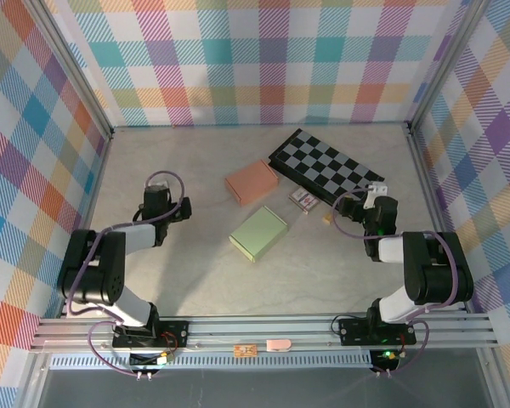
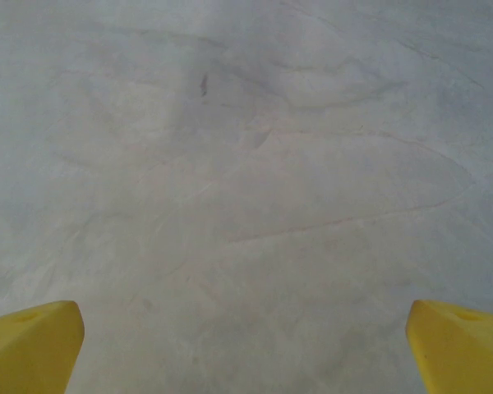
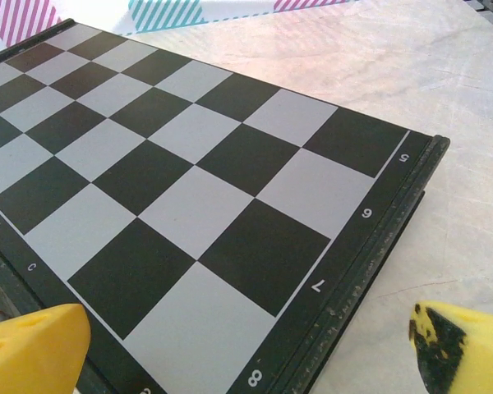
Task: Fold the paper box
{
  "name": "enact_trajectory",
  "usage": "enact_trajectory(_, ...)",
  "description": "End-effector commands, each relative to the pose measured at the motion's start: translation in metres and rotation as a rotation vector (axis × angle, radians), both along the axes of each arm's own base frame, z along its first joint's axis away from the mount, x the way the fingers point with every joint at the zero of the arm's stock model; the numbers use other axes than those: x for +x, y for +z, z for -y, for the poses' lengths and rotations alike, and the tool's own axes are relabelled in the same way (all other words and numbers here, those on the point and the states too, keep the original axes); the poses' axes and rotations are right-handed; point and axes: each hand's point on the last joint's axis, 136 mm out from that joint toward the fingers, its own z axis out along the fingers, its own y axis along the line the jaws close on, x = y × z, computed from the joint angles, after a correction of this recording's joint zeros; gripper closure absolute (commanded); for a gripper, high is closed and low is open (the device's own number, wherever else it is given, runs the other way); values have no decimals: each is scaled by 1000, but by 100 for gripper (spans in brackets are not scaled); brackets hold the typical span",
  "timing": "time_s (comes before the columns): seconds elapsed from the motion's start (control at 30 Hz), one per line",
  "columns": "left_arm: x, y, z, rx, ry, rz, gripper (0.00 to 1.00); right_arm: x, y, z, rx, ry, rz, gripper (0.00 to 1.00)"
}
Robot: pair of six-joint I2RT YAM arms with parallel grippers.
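— What sits under the right gripper?
— A chessboard, flat on the pale bench.
— And the jaws?
— Spread wide: one yellow tip over the chessboard, the other past its numbered edge.

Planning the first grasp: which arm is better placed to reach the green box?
Probably left: the left claw, open, has bare table toward the green box; the right claw faces the chessboard, with small cards between.
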Motion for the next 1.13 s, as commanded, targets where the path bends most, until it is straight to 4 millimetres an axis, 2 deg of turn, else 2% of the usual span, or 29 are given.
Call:
enact_trajectory(0.0, 23, 24, 2, -12, -54, 116, 0, 9, 10, -16, -7, 98, 20, 1)
enact_trajectory(0.13, 5, 31, 4, -2, -65, 239, 0, 9, 10, -17, -8, 100, 21, 1)
enact_trajectory(0.17, -2, 26, 2, -2, -56, 269, 0, 9, 10, -17, -9, 99, 19, 1)
enact_trajectory(0.23, -10, 36, -1, 4, -39, 387, 0, 9, 10, -17, -9, 99, 21, 1)
enact_trajectory(0.27, -13, 34, -4, 2, -20, 371, 0, 9, 10, -17, -9, 99, 21, 1)
enact_trajectory(0.4, 0, 27, -3, 7, -25, 291, 0, 9, 10, -17, -9, 98, 21, 1)
enact_trajectory(1.1, -1, 29, 0, 17, -30, 306, 0, 5, 11, -20, -23, 108, 49, 1)
